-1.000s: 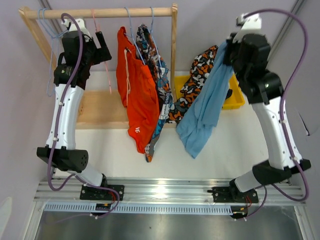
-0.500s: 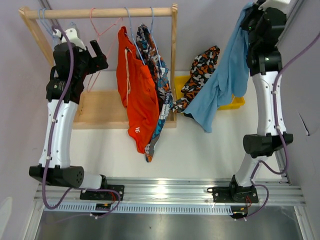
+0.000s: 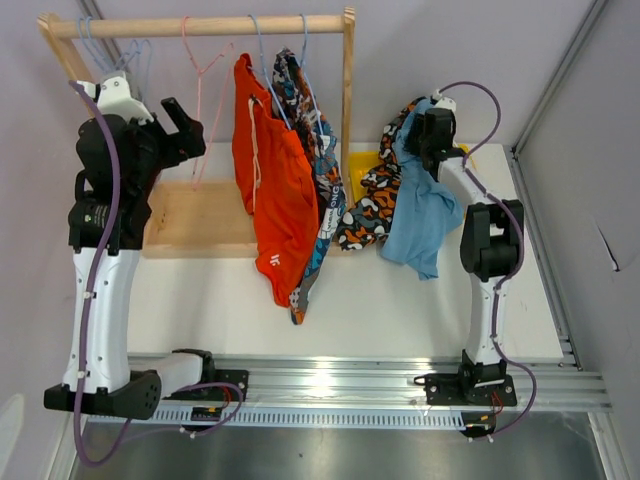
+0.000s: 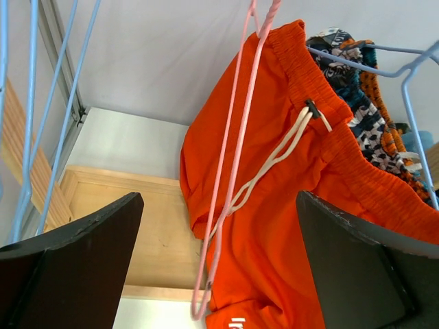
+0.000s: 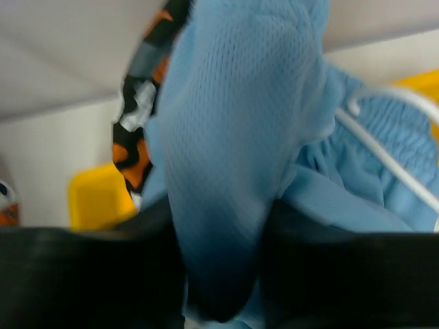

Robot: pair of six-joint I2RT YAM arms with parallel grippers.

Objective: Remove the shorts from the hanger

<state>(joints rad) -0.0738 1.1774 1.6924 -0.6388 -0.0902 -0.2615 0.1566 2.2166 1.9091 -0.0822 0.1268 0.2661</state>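
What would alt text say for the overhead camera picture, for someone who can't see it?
Seen from above, the right gripper is letting go of light blue shorts draped over a yellow bin beside camouflage shorts. From a wooden rail hang orange shorts and printed shorts; the open left gripper hovers by an empty pink hanger.

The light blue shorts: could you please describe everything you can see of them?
The light blue shorts are a soft, fine-mesh fabric, plain in colour. They are off the wooden rail, bunched and being let go by the right gripper, whose fingers are opening around a fold of them. Their lower part drapes onto the white table, beside and partly over the camouflage shorts, near the yellow bin. A white line crosses the gathered waistband in the right wrist view; whether cord or hanger wire, I cannot tell.
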